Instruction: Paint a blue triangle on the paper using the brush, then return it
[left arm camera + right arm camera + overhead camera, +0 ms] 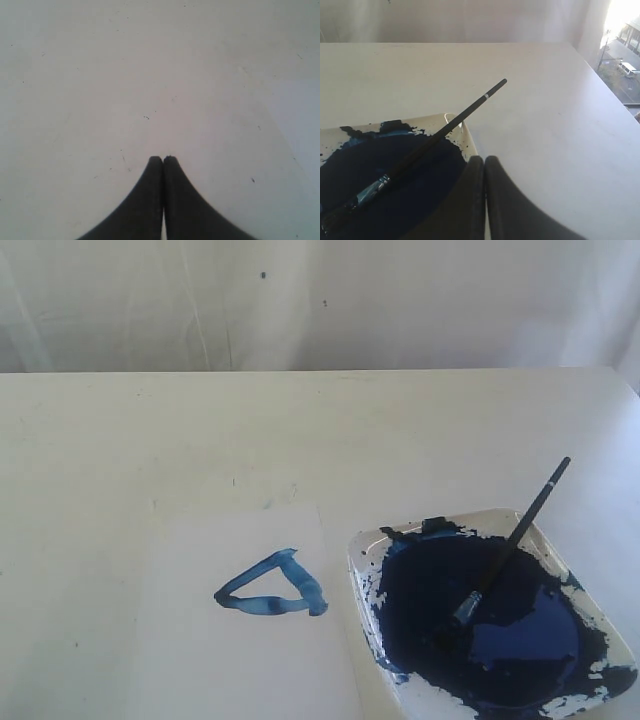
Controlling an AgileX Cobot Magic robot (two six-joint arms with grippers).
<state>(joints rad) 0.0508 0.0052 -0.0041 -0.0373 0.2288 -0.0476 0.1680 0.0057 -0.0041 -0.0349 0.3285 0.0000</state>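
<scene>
The blue triangle (272, 588) is showing as a small, uneven outline of streaky wet-looking strokes, darkest at its left corner. It is sitting near the right side of the paper (200, 660), a plain white rectangular sheet that is lying flat on the cream table (300, 430) and looking only slightly brighter than it. A few faint blue smears are marking the table just beyond the sheet's far edge.

Just beside the paper's right edge, a white square paint tray (356, 570) with rounded corners is holding a wide, glossy pool of dark blue paint (500, 640), with splatters reaching its rim. The brush (515, 540) is lying released in this tray: its bristle tip is resting in the pool, its silver ferrule is looking smeared with blue, and its long, thin black handle is leaning over the far rim and jutting into the air. A pale, creased cloth backdrop (300, 300) is hanging behind the table.

Neither arm is appearing in the exterior view. The left gripper (163, 159) is hovering over bare table with its dark curved fingers pressed together on nothing. The right gripper (484, 159) is hanging beside the tray's corner, clenched and empty.
</scene>
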